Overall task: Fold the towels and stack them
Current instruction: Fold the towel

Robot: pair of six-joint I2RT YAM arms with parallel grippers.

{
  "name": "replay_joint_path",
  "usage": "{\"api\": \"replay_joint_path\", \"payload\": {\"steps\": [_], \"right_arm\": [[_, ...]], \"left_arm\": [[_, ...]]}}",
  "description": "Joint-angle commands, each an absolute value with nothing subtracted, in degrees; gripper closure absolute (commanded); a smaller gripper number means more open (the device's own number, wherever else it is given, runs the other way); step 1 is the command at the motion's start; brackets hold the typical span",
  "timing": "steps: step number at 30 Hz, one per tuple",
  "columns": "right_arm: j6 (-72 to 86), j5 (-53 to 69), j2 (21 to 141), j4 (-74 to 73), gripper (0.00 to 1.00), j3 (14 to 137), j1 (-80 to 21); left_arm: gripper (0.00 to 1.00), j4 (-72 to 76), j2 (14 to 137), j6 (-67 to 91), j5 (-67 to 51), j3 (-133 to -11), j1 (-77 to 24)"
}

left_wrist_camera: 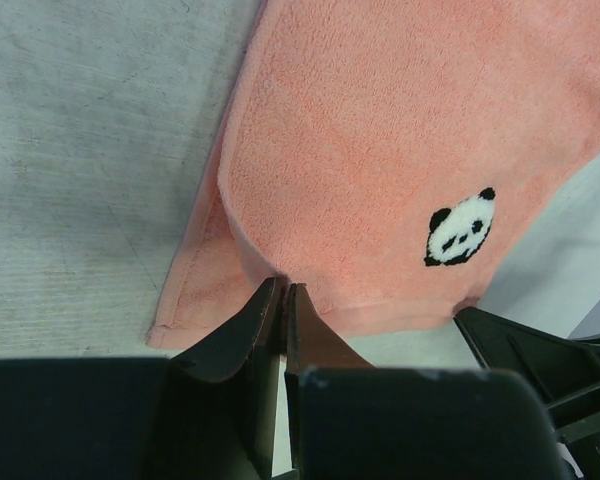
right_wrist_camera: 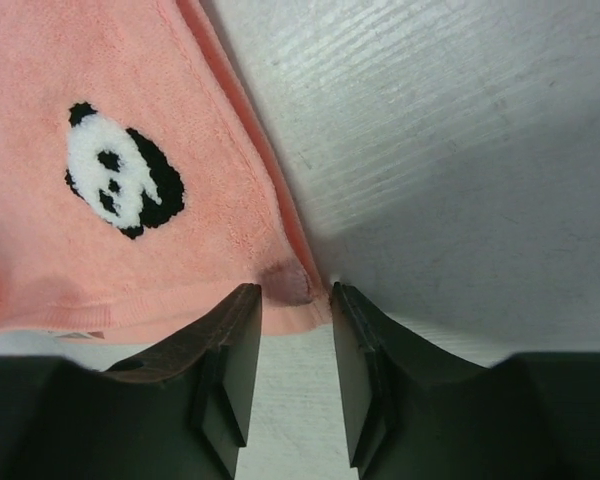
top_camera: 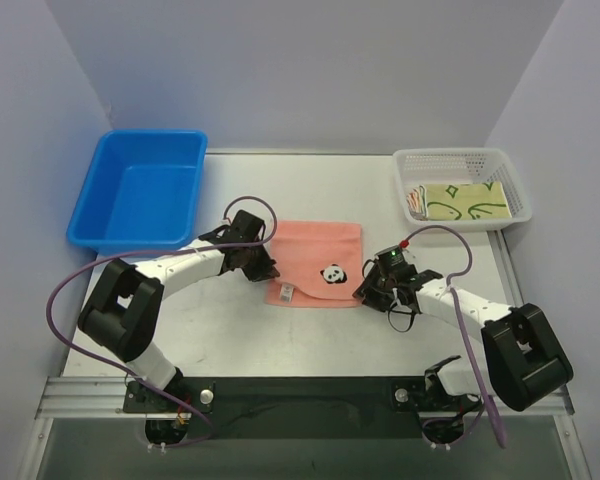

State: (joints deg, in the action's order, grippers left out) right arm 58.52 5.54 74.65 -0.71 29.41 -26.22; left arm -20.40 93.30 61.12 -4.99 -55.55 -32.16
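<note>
A salmon-pink towel [top_camera: 315, 250] with a panda patch lies in the middle of the table, its top layer doubled over a lower one. My left gripper [top_camera: 263, 268] is at the towel's left edge, jaws shut on a pinch of the upper layer [left_wrist_camera: 380, 150]; its fingertips meet in the left wrist view [left_wrist_camera: 283, 290]. My right gripper [top_camera: 365, 292] is open, its fingers straddling the towel's near right corner [right_wrist_camera: 288, 283] low over the table; it is also seen in the right wrist view [right_wrist_camera: 295, 295]. A folded pale green towel [top_camera: 467, 200] lies in the white basket [top_camera: 460, 158], with an orange one [top_camera: 416, 201] beside it.
A blue bin [top_camera: 140, 190] stands at the back left. The white basket is at the back right. Purple cables loop from both arms over the table's near half.
</note>
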Motion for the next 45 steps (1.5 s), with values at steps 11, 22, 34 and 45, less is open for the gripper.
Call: {"api": "replay_joint_path", "payload": {"steps": [11, 22, 34, 45], "right_arm": [[57.2, 2.5, 73.9, -2.5, 0.7, 33.4, -25.8], [56.2, 3.7, 75.8, -4.7, 0.66, 35.8, -25.8], [53.4, 5.7, 79.2, -8.8, 0.68, 39.8, -26.2], [47.6, 5.7, 87.5, -19.3, 0.68, 48.8, -28.5]], "left_arm": [[1.0, -20.3, 90.7, 59.2, -5.7, -58.5, -32.3], [1.0, -20.6, 90.9, 58.4, -5.7, -58.6, -32.3], [1.0, -20.7, 91.1, 57.7, -5.8, -58.6, -32.4], [1.0, -20.8, 91.2, 56.6, -6.1, -58.3, -33.0]]}}
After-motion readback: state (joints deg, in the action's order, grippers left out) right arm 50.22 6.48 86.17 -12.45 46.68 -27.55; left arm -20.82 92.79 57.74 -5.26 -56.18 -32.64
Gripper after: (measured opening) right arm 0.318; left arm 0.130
